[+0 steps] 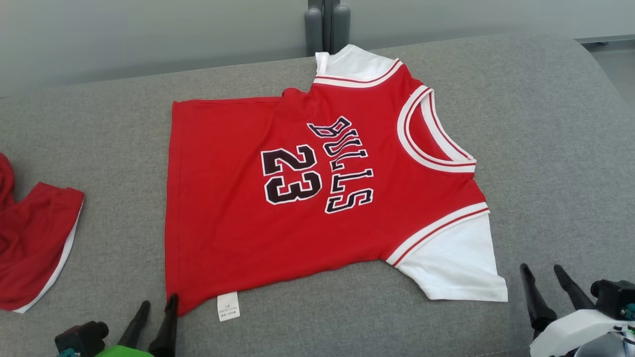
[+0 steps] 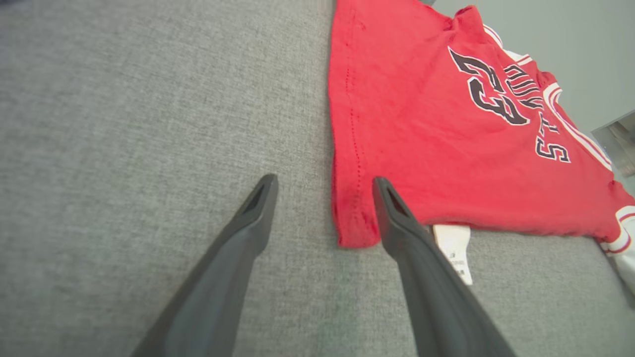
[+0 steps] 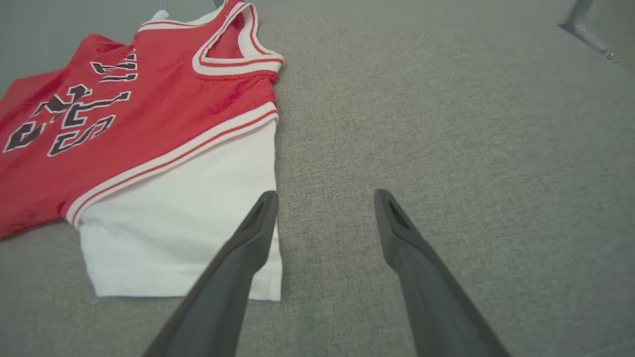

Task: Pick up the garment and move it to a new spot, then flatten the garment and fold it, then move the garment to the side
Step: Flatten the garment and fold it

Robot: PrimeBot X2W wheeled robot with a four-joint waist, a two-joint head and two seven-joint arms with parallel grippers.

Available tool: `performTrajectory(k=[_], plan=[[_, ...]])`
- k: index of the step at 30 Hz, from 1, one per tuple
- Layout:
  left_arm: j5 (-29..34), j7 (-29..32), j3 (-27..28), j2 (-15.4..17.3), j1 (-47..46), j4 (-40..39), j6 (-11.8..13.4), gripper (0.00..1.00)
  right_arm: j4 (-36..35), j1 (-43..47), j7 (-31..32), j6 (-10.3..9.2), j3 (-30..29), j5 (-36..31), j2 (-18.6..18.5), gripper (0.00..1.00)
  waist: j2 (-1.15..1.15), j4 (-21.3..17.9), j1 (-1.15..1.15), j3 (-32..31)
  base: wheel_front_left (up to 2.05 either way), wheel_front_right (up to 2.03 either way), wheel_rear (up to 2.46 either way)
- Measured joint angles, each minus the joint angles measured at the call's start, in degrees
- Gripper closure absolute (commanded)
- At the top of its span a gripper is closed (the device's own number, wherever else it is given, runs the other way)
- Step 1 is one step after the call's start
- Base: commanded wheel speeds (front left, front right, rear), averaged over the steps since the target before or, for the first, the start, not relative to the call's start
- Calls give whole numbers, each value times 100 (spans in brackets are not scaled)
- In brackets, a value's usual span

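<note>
Setting: an indoor test room or lab, by appearance; not certain. Grounds: a wide padded bench (image 1: pixel 545 148) covered in plain grey woven cloth, a bare grey-green wall (image 1: pixel 149 39) close behind it, and dark grey posts (image 1: pixel 327 27) standing at the far edge.

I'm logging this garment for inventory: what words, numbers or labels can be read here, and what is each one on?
"BULLS": black letters outlined in white, on the chest of the red jersey.
"23": same style, beside that word on the jersey.
White tag sticking out at the jersey's hem: printed, but too small to read.
</note>
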Motion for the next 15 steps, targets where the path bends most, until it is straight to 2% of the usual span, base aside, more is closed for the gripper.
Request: performTrajectory(k=[6,15], plan=[[402,1,266,21,2,-204,94,0,-176,-120,-319,-108,-91,-425,-97,0,0,18,0,-141,0,0,0],[956,1,623,-79,5,-650,187,0,-241,-162,-402,-133,1,-1088,-131,0,0,145,0,-356,0,0,0]])
